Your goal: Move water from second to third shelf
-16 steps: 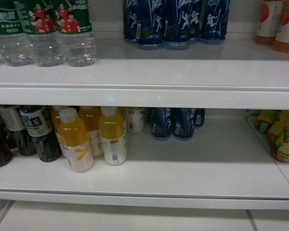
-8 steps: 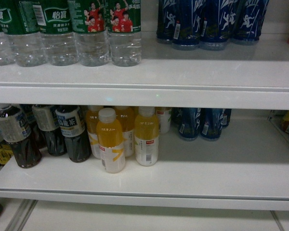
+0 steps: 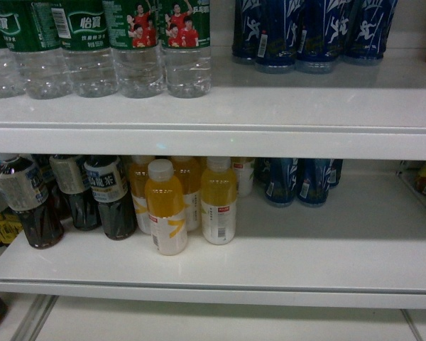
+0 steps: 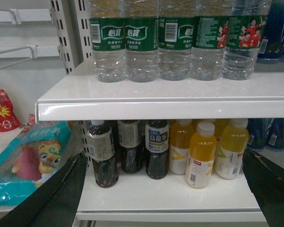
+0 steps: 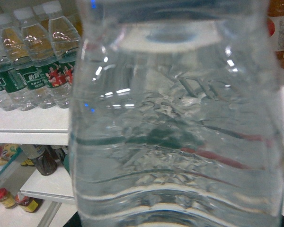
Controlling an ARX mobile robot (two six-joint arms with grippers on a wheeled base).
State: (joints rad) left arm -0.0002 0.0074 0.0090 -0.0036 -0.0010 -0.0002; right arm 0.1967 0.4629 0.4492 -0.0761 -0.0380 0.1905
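Since half a second ago the head view has slid only slightly: the shelf contents sit a touch further right and higher, after a much larger sideways shift before that. Largest is the upper shelf [image 3: 220, 131], a smooth white board with a rounded glossy front lip; everything else is placed from it. On its left half stands a row of water bottles [image 3: 135, 50], clear ribbed plastic with green labels, their bases set back from the lip. To their right on the same board stand dark blue bottles [image 3: 312, 35], with bare white surface in front of them. Under the board the lower shelf [image 3: 326, 249] lies open on its right half; at its left crowd dark tea bottles [image 3: 110, 199] and yellow drink bottles [image 3: 167, 209]. One water bottle [image 5: 175, 127] fills the right wrist view, very close to the lens, wavy and transparent; whether that pincer clamps it cannot be told. The left gripper [image 4: 165, 189] shows black fingers [image 4: 61, 194] spread wide apart, holding nothing
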